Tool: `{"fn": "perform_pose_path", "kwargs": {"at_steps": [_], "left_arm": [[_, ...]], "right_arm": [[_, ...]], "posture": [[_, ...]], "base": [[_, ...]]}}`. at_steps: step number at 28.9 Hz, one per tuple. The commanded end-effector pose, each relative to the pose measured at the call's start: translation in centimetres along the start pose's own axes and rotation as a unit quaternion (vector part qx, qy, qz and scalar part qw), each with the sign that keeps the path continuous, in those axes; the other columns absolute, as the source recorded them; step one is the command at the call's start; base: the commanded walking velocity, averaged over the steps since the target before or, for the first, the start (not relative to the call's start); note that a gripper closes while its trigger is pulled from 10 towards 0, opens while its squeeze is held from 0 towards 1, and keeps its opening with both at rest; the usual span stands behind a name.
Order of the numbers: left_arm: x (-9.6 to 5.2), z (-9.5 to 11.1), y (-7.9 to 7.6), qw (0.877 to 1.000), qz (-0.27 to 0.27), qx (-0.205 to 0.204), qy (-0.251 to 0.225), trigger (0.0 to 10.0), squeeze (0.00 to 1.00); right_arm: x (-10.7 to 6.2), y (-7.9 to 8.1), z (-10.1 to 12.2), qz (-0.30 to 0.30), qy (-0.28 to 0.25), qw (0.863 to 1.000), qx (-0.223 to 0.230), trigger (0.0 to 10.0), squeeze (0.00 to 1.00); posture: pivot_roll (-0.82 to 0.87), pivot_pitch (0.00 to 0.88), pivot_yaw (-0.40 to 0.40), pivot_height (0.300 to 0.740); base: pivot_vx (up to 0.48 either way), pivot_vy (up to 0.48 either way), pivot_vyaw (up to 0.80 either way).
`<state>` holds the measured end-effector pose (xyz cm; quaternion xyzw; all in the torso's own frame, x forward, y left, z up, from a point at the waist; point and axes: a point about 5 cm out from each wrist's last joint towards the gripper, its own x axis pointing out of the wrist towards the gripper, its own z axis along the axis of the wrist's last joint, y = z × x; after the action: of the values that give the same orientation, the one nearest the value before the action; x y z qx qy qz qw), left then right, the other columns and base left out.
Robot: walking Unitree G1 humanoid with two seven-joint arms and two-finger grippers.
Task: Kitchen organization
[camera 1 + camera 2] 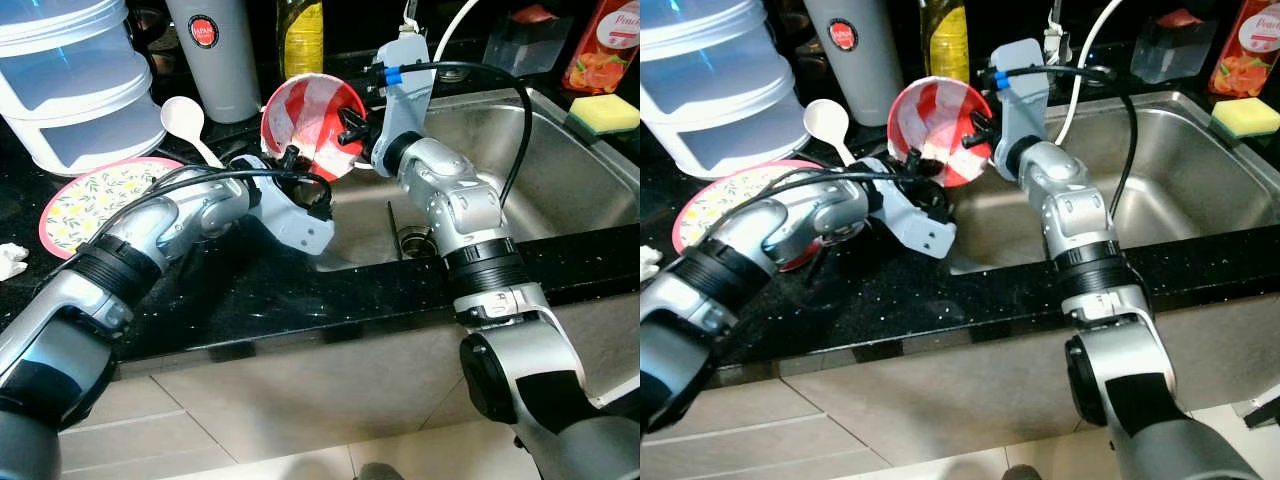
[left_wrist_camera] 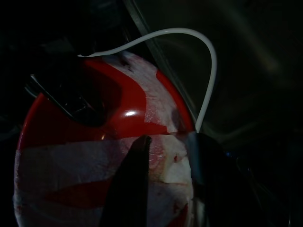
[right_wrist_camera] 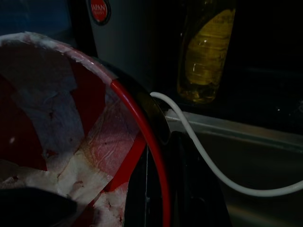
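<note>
A red bowl with white stripes (image 1: 310,115) hangs tilted on its side over the counter edge beside the sink (image 1: 560,170). Only my right gripper holds it. My left gripper (image 1: 291,158) is open around the bowl's lower rim, reaching in from the counter side. My right gripper (image 1: 350,128) is shut on the right rim, coming from above the sink. In the left wrist view the bowl's inside (image 2: 94,165) lies right behind the black fingers (image 2: 132,184). The right wrist view has the red rim (image 3: 142,142) running between its fingers.
On the black counter to the left lie a floral pink plate (image 1: 95,200) and a white spoon (image 1: 185,118). Behind stand stacked plastic containers (image 1: 70,80), a grey flask (image 1: 215,55) and an oil bottle (image 1: 302,38). A sponge (image 1: 603,113) sits at the sink's far right.
</note>
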<state>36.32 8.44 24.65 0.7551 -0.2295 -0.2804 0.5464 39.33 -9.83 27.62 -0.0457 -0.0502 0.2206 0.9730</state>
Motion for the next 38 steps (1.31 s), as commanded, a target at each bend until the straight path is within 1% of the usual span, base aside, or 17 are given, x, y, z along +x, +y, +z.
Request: {"fn": "perform_pose_path", "kwargs": {"at_steps": [1, 4, 5, 18, 20, 22, 25, 27, 29, 30, 31, 32, 33, 34, 36, 37, 38], "left_arm": [[0.2, 0.2, 2.3, 0.998, 0.055, -0.01, -0.006, 10.0, 0.0], [0.1, 0.0, 2.7, 0.997, 0.071, -0.019, 0.0, 10.0, 0.0], [0.0, 0.0, 2.8, 0.997, 0.077, -0.019, -0.002, 10.0, 0.0], [-1.6, -0.6, 1.8, 0.997, 0.076, 0.002, -0.007, 10.0, 0.0], [-2.5, -1.4, 1.6, 0.996, 0.083, 0.035, -0.002, 10.0, 0.0], [-3.4, -2.3, 1.1, 0.997, 0.07, 0.038, 0.012, 10.0, 0.0], [-3.7, -2.5, 1.0, 0.997, 0.067, 0.032, 0.016, 10.0, 0.0], [-4.7, -2.8, 1.0, 0.997, 0.071, 0.005, 0.029, 10.0, 0.0], [-4.7, -2.8, 1.0, 0.997, 0.071, 0.005, 0.029, 10.0, 0.0], [-5.1, -3.0, 1.2, 0.996, 0.08, -0.011, 0.038, 10.0, 0.0], [-5.4, -3.5, 1.7, 0.991, 0.103, -0.066, 0.056, 10.0, 0.0], [-5.4, -3.5, 1.7, 0.991, 0.103, -0.066, 0.056, 10.0, 0.0], [-5.8, -4.2, 2.6, 0.972, 0.148, -0.163, 0.082, 10.0, 0.0], [-5.9, -4.7, 3.2, 0.933, 0.193, -0.289, 0.098, 10.0, 0.0], [-5.9, -4.7, 3.2, 0.933, 0.193, -0.289, 0.098, 10.0, 0.0], [-5.8, -4.8, 3.4, 0.867, 0.22, -0.437, 0.094, 10.0, 0.0], [-5.3, -4.4, 3.3, 0.784, 0.211, -0.581, 0.062, 10.0, 0.0]], "right_arm": [[0.3, 0.5, -0.6, 0.003, 0.012, 1.0, 0.001, 0.0, 0.0], [0.4, 0.4, -0.5, 0.0, 0.009, 1.0, 0.003, 0.0, 0.0], [0.4, 0.2, -0.5, -0.006, 0.006, 1.0, 0.008, 10.0, 0.0], [0.3, -1.9, 0.4, -0.061, -0.016, 0.997, 0.035, 10.0, 0.0], [-0.1, -3.1, 0.3, -0.078, -0.014, 0.996, 0.033, 10.0, 0.0], [-0.3, -3.9, 0.0, -0.089, -0.009, 0.996, 0.03, 10.0, 0.0], [-0.4, -4.2, -0.1, -0.093, -0.008, 0.995, 0.028, 10.0, 0.0], [-0.7, -5.2, -0.4, -0.12, -0.005, 0.993, 0.02, 10.0, 0.0], [-0.7, -5.2, -0.4, -0.12, -0.005, 0.993, 0.02, 10.0, 0.0], [-0.8, -5.7, -0.6, -0.133, -0.003, 0.991, 0.019, 10.0, 0.0], [-1.0, -6.3, -1.0, -0.149, 0.003, 0.989, 0.02, 10.0, 0.0], [-1.0, -6.3, -1.0, -0.149, 0.003, 0.989, 0.02, 10.0, 0.0], [-1.2, -6.8, -2.0, -0.165, 0.021, 0.986, 0.028, 10.0, 0.0], [-1.4, -7.0, -3.2, -0.175, 0.046, 0.983, 0.038, 10.0, 0.0], [-1.4, -7.0, -3.2, -0.175, 0.046, 0.983, 0.038, 10.0, 0.0], [-1.6, -7.1, -4.4, -0.181, 0.073, 0.98, 0.042, 10.0, 0.0], [-1.7, -7.0, -5.5, -0.181, 0.095, 0.978, 0.044, 10.0, 0.0]], "posture": [[-0.01, 0.0, 0.042, 0.74], [-0.01, 0.0, 0.039, 0.74], [-0.01, 0.0, 0.034, 0.74], [0.0, 0.001, 0.024, 0.74], [0.01, 0.003, 0.014, 0.74], [0.02, 0.005, 0.012, 0.74], [0.02, 0.005, 0.012, 0.74], [0.01, 0.006, 0.022, 0.74], [0.01, 0.006, 0.022, 0.74], [0.01, 0.006, 0.022, 0.74], [0.01, 0.007, 0.029, 0.74], [0.01, 0.007, 0.029, 0.74], [0.01, 0.005, 0.032, 0.74], [0.01, 0.002, 0.028, 0.74], [0.01, 0.002, 0.028, 0.74], [0.01, 0.0, 0.021, 0.74], [0.01, 0.0, 0.018, 0.74]], "base": [[0.0, 0.0, 0.0], [0.0, 0.0, 0.0], [0.0, 0.0, 0.0], [0.0, 0.0, 0.0], [0.0, 0.0, 0.0], [0.0, 0.0, 0.0], [0.0, 0.0, 0.0], [0.0, 0.0, 0.0], [0.0, 0.0, 0.0], [0.0, 0.0, 0.0], [0.0, 0.0, 0.0], [0.0, 0.0, 0.0], [0.0, 0.0, 0.0], [0.0, 0.0, 0.0], [0.0, 0.0, 0.0], [0.0, 0.0, 0.0], [0.0, 0.0, 0.0]]}}
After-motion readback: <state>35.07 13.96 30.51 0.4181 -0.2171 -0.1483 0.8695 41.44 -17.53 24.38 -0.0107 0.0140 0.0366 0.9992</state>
